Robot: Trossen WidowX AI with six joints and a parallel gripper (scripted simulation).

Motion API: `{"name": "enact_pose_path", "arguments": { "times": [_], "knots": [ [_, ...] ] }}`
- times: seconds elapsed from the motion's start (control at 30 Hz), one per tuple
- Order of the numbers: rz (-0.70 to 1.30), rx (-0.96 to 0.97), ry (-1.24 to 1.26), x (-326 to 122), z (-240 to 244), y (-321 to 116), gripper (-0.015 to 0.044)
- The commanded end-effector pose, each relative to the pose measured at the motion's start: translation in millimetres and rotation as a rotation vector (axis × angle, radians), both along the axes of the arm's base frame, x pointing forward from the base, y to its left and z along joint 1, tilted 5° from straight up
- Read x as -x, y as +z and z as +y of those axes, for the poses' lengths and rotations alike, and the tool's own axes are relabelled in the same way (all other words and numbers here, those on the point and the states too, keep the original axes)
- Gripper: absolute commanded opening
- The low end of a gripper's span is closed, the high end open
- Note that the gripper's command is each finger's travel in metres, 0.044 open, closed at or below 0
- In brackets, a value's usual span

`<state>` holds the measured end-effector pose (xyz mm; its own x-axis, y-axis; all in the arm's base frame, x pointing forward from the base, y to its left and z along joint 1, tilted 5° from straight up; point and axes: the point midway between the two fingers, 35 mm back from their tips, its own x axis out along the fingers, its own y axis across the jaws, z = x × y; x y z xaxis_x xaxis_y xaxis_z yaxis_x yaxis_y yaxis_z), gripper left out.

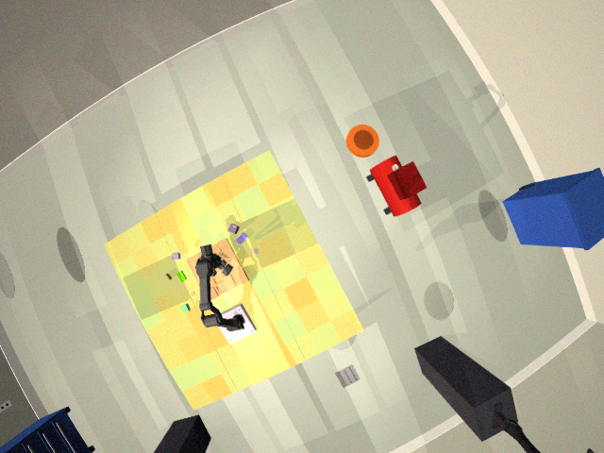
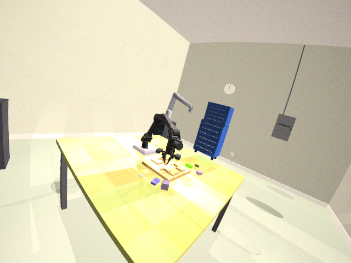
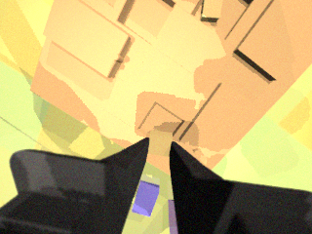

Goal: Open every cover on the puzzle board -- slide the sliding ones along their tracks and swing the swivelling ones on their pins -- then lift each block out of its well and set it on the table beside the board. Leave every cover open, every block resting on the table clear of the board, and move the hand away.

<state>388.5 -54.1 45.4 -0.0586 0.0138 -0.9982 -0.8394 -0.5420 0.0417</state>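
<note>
The tan puzzle board (image 1: 239,275) (image 2: 158,171) (image 3: 244,109) lies on the table. Its covers are tan too; one cover (image 3: 85,39) shows at upper left in the wrist view. How far each is open cannot be told. My gripper (image 2: 165,163) (image 3: 159,143) is shut on a small tan block (image 3: 160,145), above the board near a square recess. Off the board lie a dark purple block (image 1: 233,227) (image 2: 164,185), a blue-violet block (image 1: 242,238) (image 2: 154,181) (image 3: 146,199), a lilac block (image 1: 176,256) (image 2: 199,172) and a green block (image 1: 181,276) (image 2: 188,165).
A small brown block (image 1: 168,276) (image 2: 196,165), a teal block (image 1: 185,308), a tiny tan piece (image 1: 192,293) and a small pale block (image 1: 256,251) (image 2: 140,175) also lie on the table. The arm's white base plate (image 1: 247,331) stands beside the board.
</note>
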Motion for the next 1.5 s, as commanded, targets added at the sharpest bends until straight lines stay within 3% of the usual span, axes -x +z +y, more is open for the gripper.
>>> {"name": "enact_pose_path", "arguments": {
  "times": [0.0, 0.33, 1.47],
  "knots": [
    [-0.007, 0.004, 0.001, -2, -1, 14, 0.008],
    [-0.007, 0.004, 0.001, -1, -3, 30, 0.008],
    [-0.003, 0.015, 0.001, 57, -124, 33, 0.008]
  ]
}}
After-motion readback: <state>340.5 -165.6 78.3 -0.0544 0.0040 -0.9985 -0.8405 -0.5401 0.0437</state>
